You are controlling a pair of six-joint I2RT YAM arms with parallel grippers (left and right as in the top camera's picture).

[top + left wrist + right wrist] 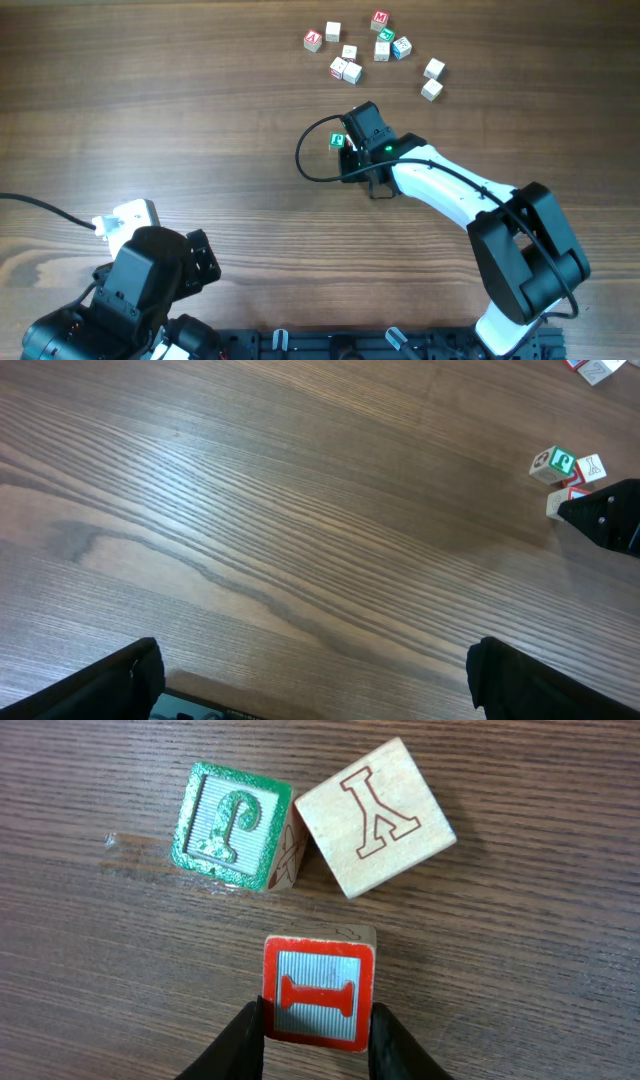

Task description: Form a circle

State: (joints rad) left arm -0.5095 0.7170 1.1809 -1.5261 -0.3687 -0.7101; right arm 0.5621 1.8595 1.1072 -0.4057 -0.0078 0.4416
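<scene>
Right gripper (318,1020): jaws narrowly parted and closed on the red cube; both black fingers (240,1045) lay against its opposite sides, low over the table.
Red cube (318,992): between the fingertips; red-bordered face up, with a red letter on a pale ribbed ground; sat flat on the wood; stood apart from the other two cubes by a slim gap.
Green cube (232,825): just ahead of the fingertips, toward the left of the wrist view; green glittered face up, bearing a P; turned slightly askew; its side touched the plain cube.
Plain cube (375,815): just ahead of the fingertips, toward the right of the wrist view; bare wood face with a red-outlined letter; rotated so that one corner met the green cube.
Circle (340,140): three cubes only, a clump at the right gripper's tip; not a closed ring.
Loose cubes (382,50): ten or so, scattered well beyond the right gripper, farther across the table; red, green and plain faces mixed.
Left gripper (318,685): jaws at full spread, nothing between them; well apart from the clump, which showed far ahead near the right edge of its view.
Cable (298,158): black loop just beside the right gripper.
Table (150,100): brown wood grain.
</scene>
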